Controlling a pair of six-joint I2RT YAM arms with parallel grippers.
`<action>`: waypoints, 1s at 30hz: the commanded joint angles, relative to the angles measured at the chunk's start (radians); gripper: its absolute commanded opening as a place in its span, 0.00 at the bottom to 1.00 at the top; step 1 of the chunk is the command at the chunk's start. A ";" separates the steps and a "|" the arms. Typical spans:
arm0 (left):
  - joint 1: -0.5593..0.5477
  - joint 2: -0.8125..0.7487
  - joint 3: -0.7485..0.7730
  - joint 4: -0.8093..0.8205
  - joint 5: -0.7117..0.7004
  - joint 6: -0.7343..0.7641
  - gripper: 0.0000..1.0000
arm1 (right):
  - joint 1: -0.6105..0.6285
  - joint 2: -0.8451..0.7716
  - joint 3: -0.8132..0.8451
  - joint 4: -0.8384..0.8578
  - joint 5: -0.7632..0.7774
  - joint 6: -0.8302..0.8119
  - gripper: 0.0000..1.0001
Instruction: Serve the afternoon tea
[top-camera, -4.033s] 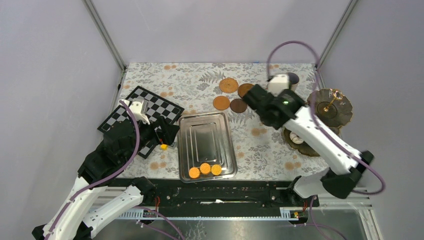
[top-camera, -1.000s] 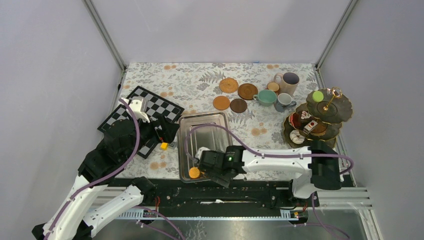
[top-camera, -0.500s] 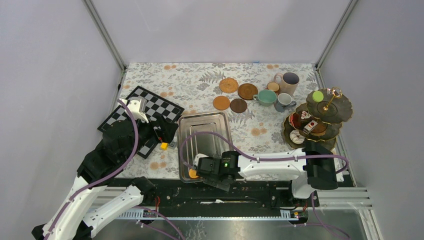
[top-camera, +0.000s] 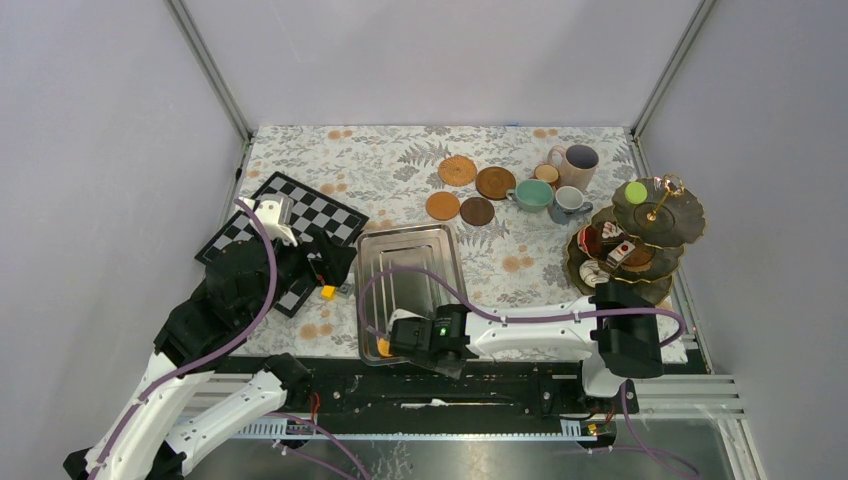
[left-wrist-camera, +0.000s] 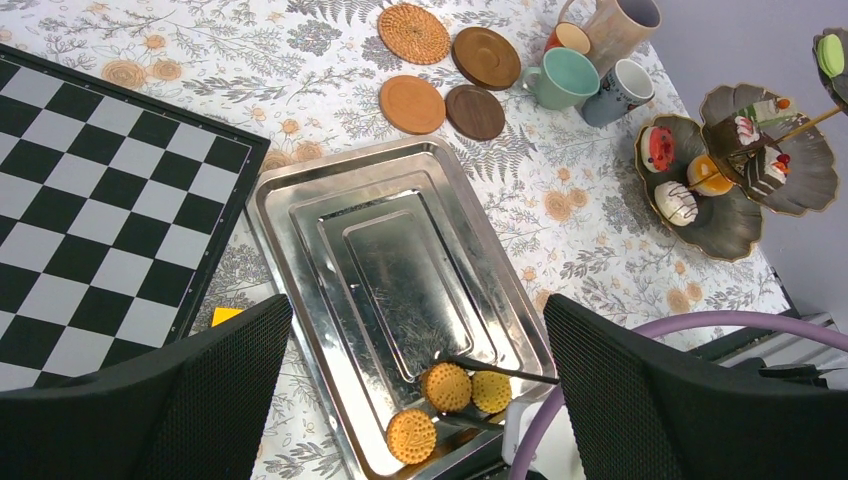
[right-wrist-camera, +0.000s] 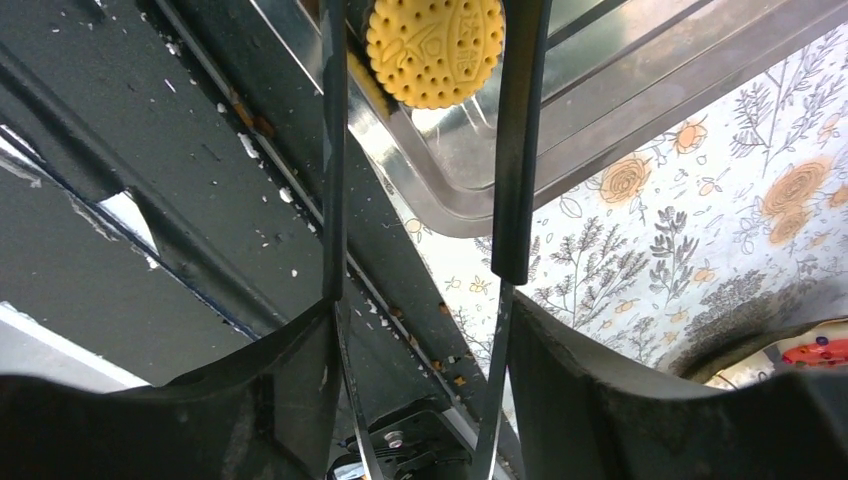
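Picking an orange biscuit (right-wrist-camera: 435, 50) from the tray (right-wrist-camera: 470, 205) at the surface's near edge — right hand (right-wrist-camera: 428, 15) open astride it, not yet pinching. Next: close gently, lift clear, carry toward the stand (top-camera: 682, 226).

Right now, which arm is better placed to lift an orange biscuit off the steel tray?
Right. The right pincer brackets a biscuit at the tray's near end, jaws open either side. The left pincer sits open over the chessboard corner, beside the tray and farther from the biscuits.
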 joint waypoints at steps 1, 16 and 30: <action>-0.005 -0.011 0.024 0.003 -0.011 0.002 0.99 | 0.007 0.009 0.055 -0.033 0.070 0.013 0.55; -0.005 0.000 0.021 0.018 -0.002 0.006 0.99 | -0.184 -0.131 0.204 -0.213 0.579 0.452 0.39; -0.005 -0.010 0.012 0.028 0.006 0.016 0.99 | -0.589 -0.372 0.293 -0.579 0.714 0.742 0.43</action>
